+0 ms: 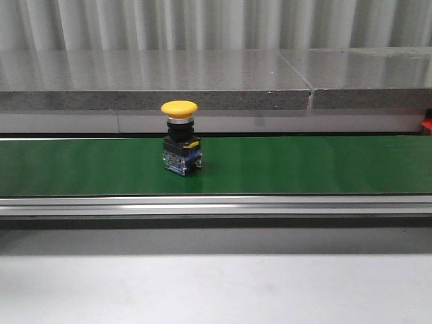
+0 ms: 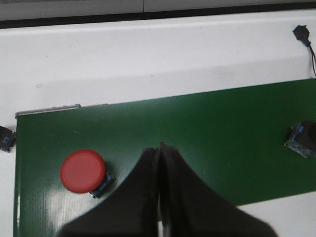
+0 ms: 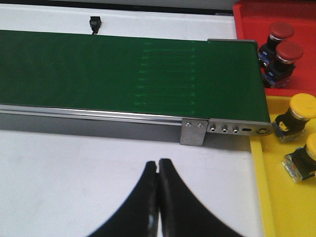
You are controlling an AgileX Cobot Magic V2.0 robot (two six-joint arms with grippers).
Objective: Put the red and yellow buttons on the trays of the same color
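Note:
A yellow button (image 1: 180,138) stands upright on the green belt (image 1: 304,165) in the front view; neither gripper shows there. In the left wrist view my left gripper (image 2: 159,148) is shut and empty above the belt (image 2: 207,133), with a red button (image 2: 83,171) beside it. In the right wrist view my right gripper (image 3: 158,164) is shut and empty over the white table. A red tray (image 3: 252,19) holds two red buttons (image 3: 282,42). A yellow tray (image 3: 281,197) holds two yellow buttons (image 3: 300,109).
Another button's base (image 2: 302,139) sits on the belt at the edge of the left wrist view. The belt's metal end bracket (image 3: 224,127) lies next to the yellow tray. A small black part (image 3: 95,22) lies beyond the belt. A grey stone ledge (image 1: 202,81) runs behind the belt.

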